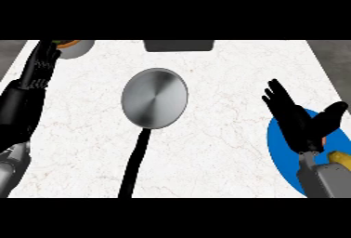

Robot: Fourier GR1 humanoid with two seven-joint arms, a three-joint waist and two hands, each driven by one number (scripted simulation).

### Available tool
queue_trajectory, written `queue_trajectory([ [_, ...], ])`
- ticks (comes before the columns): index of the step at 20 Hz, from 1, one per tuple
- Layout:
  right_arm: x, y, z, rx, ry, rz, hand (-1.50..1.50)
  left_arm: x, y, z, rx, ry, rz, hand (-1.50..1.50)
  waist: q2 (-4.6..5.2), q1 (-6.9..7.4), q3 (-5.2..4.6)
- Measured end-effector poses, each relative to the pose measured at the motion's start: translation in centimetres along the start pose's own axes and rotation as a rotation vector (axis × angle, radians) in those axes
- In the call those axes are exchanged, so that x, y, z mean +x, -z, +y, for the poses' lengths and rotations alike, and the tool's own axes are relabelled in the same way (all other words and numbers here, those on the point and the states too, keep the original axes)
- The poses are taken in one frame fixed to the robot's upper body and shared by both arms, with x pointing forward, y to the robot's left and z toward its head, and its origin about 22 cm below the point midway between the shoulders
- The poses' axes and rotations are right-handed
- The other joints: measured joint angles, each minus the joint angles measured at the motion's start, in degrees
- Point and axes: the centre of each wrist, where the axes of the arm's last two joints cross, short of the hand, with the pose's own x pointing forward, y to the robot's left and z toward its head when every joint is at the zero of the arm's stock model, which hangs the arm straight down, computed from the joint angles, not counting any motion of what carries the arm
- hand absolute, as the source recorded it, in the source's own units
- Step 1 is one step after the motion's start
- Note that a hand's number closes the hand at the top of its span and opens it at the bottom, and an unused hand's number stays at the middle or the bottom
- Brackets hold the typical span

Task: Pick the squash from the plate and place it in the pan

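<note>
Squash point(341, 159) lies on the blue plate point(277, 149), partly hidden by our right forearm, the hand hovering open-fingered above it, likely ready to grasp, while the pan point(154, 97) waits mid-counter and our left hand point(31, 88) rests open at the left edge.

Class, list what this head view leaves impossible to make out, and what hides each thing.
Head view only:
Squash: only a yellow sliver shows; the right forearm and the right picture edge hide the rest.
Blue plate: cut by the right edge, partly behind the right hand.
Dark grey object: cut by the top edge, unidentifiable.
</note>
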Motion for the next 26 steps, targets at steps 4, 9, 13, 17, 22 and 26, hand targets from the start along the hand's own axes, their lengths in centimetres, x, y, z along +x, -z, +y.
queue_trajectory([
  [4, 3.1, 0.3, -1.5, 0.132, -0.007, -0.134, -1.5, -3.2, -2.1, 0.7, 0.045, 0.021, 0.214, 0.0, 0.66, 1.03, 0.48],
  [9, 8.1, -0.1, -5.1, 0.113, -0.184, -0.35, 1.5, -7.3, -6.2, 2.0, 0.114, 0.053, 0.528, 0.0, 0.99, 0.18, 0.22],
  [13, 5.8, -1.4, -10.5, -0.103, -0.067, -0.425, -1.5, -9.5, -8.9, 2.6, 0.166, 0.051, 0.722, 0.0, 1.37, -0.27, 0.69],
  [17, 2.8, -3.9, -15.4, -0.096, -0.053, -0.526, -1.5, -10.2, -9.3, 2.5, 0.169, 0.048, 0.804, 0.0, 1.22, 0.46, 0.75],
  [22, 3.6, -6.6, -20.8, -0.032, -0.205, -0.552, -1.5, -10.4, -9.1, 2.4, 0.16, 0.044, 0.842, 0.0, 1.04, 1.26, 0.7],
  [26, 7.3, -7.0, -22.5, 0.009, -0.412, -0.485, -1.5, -10.2, -8.5, 2.4, 0.152, 0.048, 0.85, 0.0, 0.93, 1.74, 0.61],
])
